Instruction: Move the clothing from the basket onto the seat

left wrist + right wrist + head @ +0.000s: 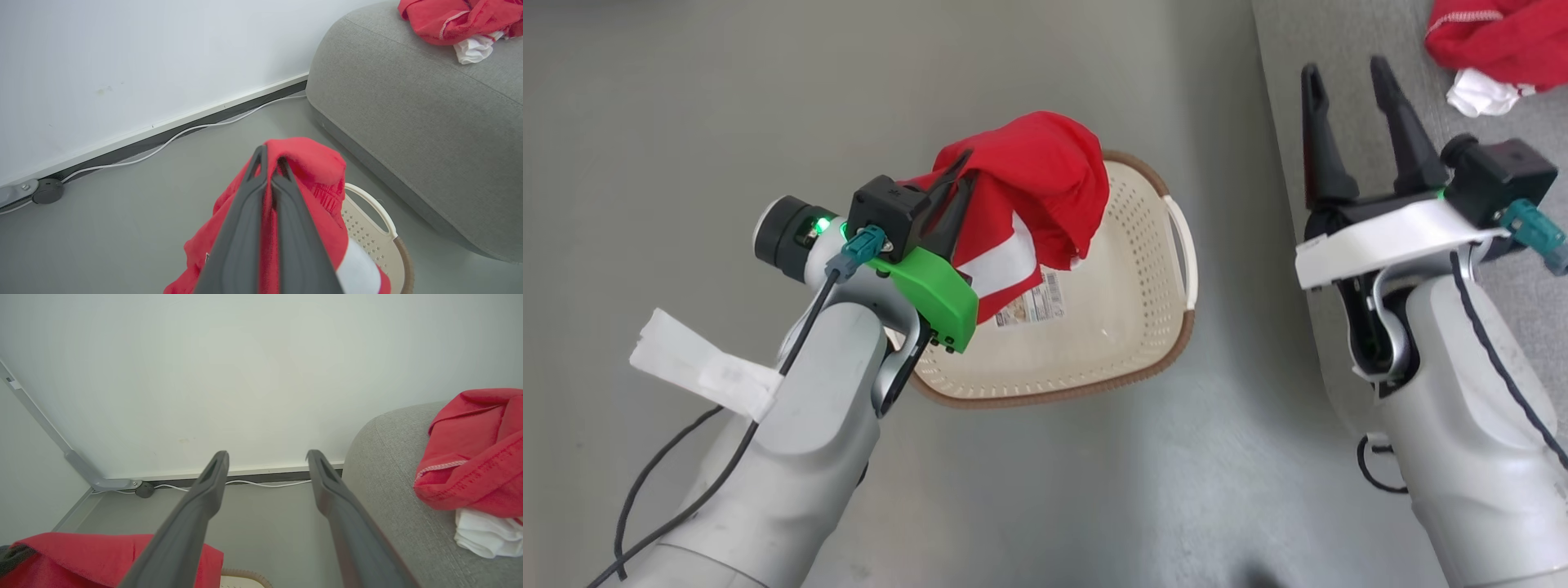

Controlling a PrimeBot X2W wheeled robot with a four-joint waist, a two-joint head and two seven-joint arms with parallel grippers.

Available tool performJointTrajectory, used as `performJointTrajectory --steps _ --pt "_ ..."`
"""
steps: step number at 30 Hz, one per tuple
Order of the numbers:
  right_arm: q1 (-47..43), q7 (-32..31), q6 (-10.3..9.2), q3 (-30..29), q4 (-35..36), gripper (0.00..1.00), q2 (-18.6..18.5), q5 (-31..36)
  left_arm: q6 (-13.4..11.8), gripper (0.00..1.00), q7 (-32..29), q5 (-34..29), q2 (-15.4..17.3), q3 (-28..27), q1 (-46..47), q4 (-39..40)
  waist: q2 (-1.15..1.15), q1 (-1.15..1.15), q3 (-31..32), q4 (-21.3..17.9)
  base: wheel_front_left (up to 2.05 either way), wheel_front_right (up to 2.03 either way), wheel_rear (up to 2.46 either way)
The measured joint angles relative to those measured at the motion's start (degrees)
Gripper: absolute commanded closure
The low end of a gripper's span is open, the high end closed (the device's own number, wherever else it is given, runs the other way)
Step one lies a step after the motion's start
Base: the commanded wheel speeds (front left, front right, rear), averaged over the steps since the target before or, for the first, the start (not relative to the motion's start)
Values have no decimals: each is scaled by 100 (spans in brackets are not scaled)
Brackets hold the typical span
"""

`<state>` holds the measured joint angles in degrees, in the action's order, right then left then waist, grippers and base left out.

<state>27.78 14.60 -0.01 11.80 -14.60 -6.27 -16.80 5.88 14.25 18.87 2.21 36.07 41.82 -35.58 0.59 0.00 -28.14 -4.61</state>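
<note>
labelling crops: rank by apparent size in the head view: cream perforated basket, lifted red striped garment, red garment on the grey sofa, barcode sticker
1. cream perforated basket
2. lifted red striped garment, nearer the camera
3. red garment on grey sofa, partly cropped
4. barcode sticker

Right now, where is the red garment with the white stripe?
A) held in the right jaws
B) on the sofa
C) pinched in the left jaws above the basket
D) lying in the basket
C: the left jaws are shut on the striped garment, which hangs above the basket; the right jaws stand open and empty.
</note>
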Motion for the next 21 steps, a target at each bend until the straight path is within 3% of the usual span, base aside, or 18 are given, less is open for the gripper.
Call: performJointTrajectory --steps 11,21 --pt "-626 0 62 97 -401 0 4 0 -49 100 0 491 -10 45 -435 166 0 0 1001 381 0 0 0" --pt "-1069 0 175 313 -717 0 45 3 -142 100 -16 576 -11 55 -700 158 0 0 1830 671 0 0 0"
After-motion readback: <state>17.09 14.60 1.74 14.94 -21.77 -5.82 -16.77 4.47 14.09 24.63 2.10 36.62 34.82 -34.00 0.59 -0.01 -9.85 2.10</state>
